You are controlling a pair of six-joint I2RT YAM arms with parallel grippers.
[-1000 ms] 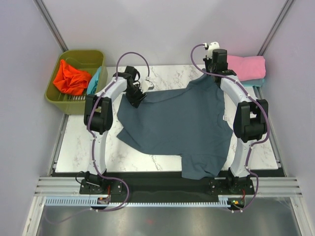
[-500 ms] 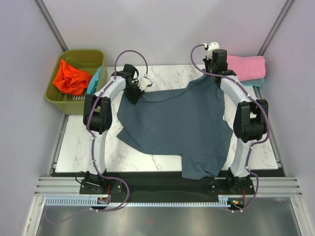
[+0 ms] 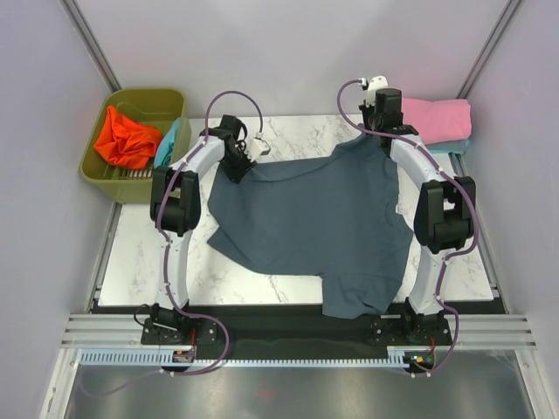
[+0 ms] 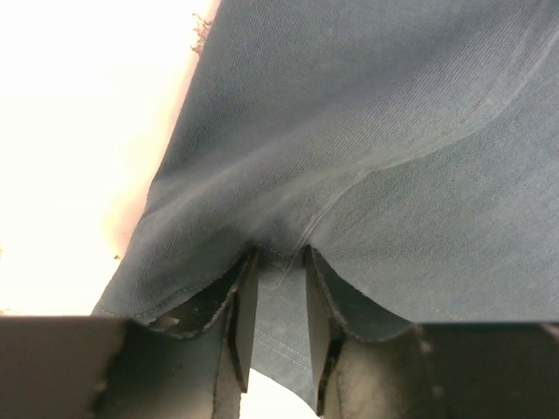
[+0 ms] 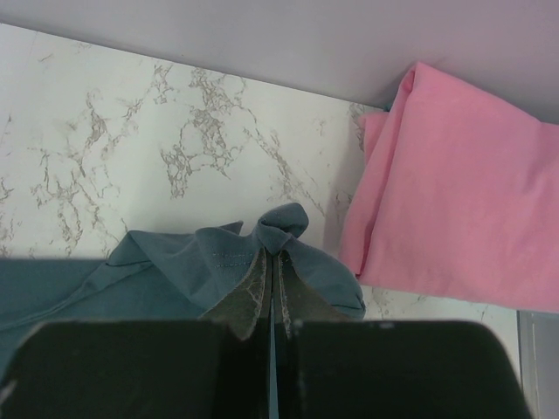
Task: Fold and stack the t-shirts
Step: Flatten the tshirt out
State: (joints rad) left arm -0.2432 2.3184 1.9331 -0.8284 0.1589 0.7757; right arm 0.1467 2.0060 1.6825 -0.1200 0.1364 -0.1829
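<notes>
Slate blue-grey cloth t-shirt point(image 3: 314, 218): limp, light; take by hem corners. Right gripper point(image 5: 272, 257) clamps bunched corner at tabletop point(image 3: 166, 262) far edge. Left gripper point(image 4: 278, 262) jaws slightly apart astride hem.

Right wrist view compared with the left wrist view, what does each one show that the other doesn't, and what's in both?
Only the right wrist: a folded pink t-shirt and the right gripper shut on a bunched edge. Only the left wrist: the left gripper with a hem between its fingers, grip unclear. Both: the dark blue-grey t-shirt and the marble table.
</notes>
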